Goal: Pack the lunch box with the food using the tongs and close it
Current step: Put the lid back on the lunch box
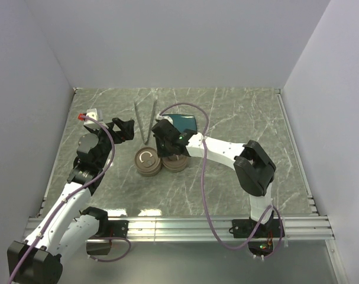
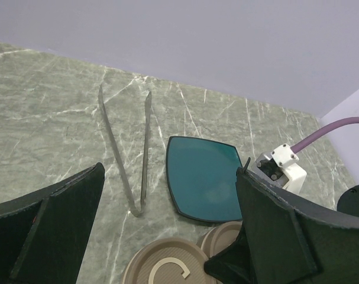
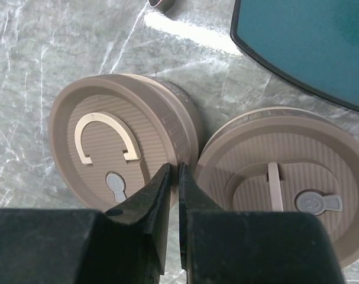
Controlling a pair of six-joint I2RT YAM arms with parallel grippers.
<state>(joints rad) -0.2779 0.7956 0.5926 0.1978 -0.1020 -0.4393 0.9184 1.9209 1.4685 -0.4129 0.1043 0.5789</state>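
Observation:
The lunch box is two round tins side by side, each with a brown lid on: the left one (image 1: 148, 162) (image 3: 117, 142) (image 2: 167, 263) and the right one (image 1: 178, 164) (image 3: 285, 177) (image 2: 223, 234). My right gripper (image 1: 167, 145) (image 3: 174, 168) is shut with nothing between its fingers. It hovers just over the gap between the two lids. The tongs (image 1: 145, 124) (image 2: 145, 148) lie flat behind the tins in a narrow V. My left gripper (image 1: 123, 129) (image 2: 169, 170) hangs wide open and empty above the table to the left of the tongs. The food is out of view.
A teal rounded-square plate (image 1: 183, 123) (image 2: 206, 177) (image 3: 309, 41) lies bare just behind the right tin, beside the tongs. White walls close in the green marble table (image 1: 244, 124) on three sides. A metal rail (image 1: 185, 226) runs along the near edge.

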